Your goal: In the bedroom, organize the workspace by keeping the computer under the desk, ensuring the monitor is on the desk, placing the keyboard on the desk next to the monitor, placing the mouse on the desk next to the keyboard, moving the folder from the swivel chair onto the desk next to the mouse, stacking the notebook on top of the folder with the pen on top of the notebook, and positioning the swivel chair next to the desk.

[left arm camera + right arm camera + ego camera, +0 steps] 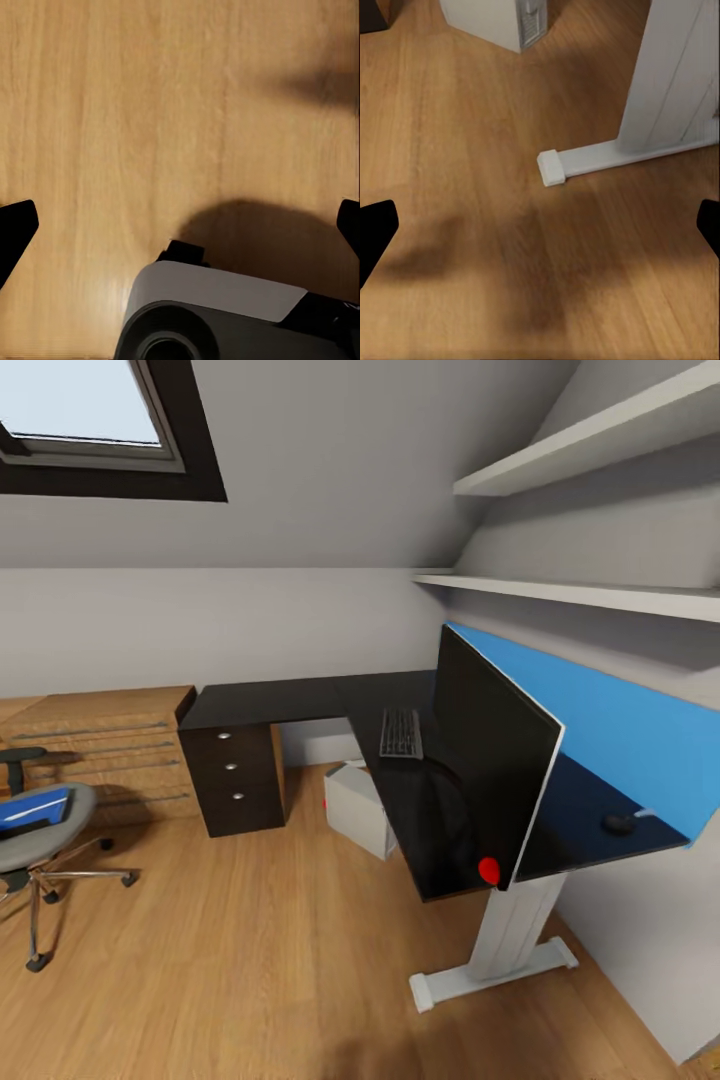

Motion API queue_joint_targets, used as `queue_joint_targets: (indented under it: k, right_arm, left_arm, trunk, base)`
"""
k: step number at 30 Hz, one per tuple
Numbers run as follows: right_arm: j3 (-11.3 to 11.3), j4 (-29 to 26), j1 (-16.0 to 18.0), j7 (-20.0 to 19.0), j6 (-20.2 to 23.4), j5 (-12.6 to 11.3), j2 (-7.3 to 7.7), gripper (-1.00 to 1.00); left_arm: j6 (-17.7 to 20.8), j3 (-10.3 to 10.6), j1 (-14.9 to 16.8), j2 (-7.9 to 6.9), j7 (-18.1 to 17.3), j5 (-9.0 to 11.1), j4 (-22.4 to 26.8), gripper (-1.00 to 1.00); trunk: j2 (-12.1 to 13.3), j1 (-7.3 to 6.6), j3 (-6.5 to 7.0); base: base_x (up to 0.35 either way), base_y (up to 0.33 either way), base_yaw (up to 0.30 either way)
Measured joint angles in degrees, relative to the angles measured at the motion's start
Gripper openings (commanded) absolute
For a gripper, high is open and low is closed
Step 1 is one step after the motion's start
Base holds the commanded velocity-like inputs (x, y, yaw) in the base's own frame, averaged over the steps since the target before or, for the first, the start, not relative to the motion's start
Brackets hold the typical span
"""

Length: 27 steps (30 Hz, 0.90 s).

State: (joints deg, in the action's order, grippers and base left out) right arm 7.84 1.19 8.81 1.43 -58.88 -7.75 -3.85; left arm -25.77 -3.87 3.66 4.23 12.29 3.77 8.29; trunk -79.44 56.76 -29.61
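Observation:
The black L-shaped desk (290, 702) fills the middle of the head view. On it the monitor (490, 760) stands edge-on, with the keyboard (401, 733) beside it. A small dark mouse (617, 823) lies behind the monitor. The pale grey computer (357, 810) sits on the floor under the desk, and its corner (495, 22) also appears in the right wrist view. At far left the swivel chair (55, 840) carries the blue folder (35, 807) on its seat. My left gripper (180, 225) and right gripper (540, 229) hang open over bare floor. The notebook and pen are out of view.
Light wooden low cabinets (100, 745) stand against the wall between chair and desk. The desk's white leg (510, 940) has a foot (556, 166) reaching out over the floor. A small red object (488, 870) rests at the desk's near edge. Wall shelves (590, 595) hang above.

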Motion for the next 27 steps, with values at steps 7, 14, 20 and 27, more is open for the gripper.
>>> queue_joint_targets:
  k: [7, 14, 20, 27]
  right_arm:
    - [0.0, 0.0, 0.0, 0.0, 0.0, 0.0, 0.00, 1.00]
    - [0.1, 0.0, 0.0, 0.0, 0.1, 0.1, 0.00, 1.00]
    - [0.1, 0.0, 0.0, 0.0, 0.0, 0.1, 0.00, 1.00]
    - [0.1, 0.0, 0.0, 0.0, 0.1, 0.3, 0.00, 1.00]
  left_arm:
    - [0.0, 0.0, 0.0, -0.08, 0.0, 0.0, 0.0, 1.00]
    - [0.1, 0.0, 0.0, -0.12, 0.0, 0.0, 0.0, 1.00]
    - [-0.1, 0.1, 0.0, 0.03, -0.1, -0.1, 0.0, 1.00]
    - [-0.2, -0.1, 0.0, -0.01, 0.2, 0.1, 0.0, 1.00]
  trunk:
    - [0.0, 0.00, 0.00]
    - [0.0, -0.01, 0.00]
    - [0.0, -0.01, 0.00]
    - [2.4, -1.32, 1.07]
  base:
    - [-0.072, -0.316, 0.000]
    - [-0.019, -0.287, 0.000]
    - [-0.002, -0.046, 0.000]
    - [0.000, -0.002, 0.000]
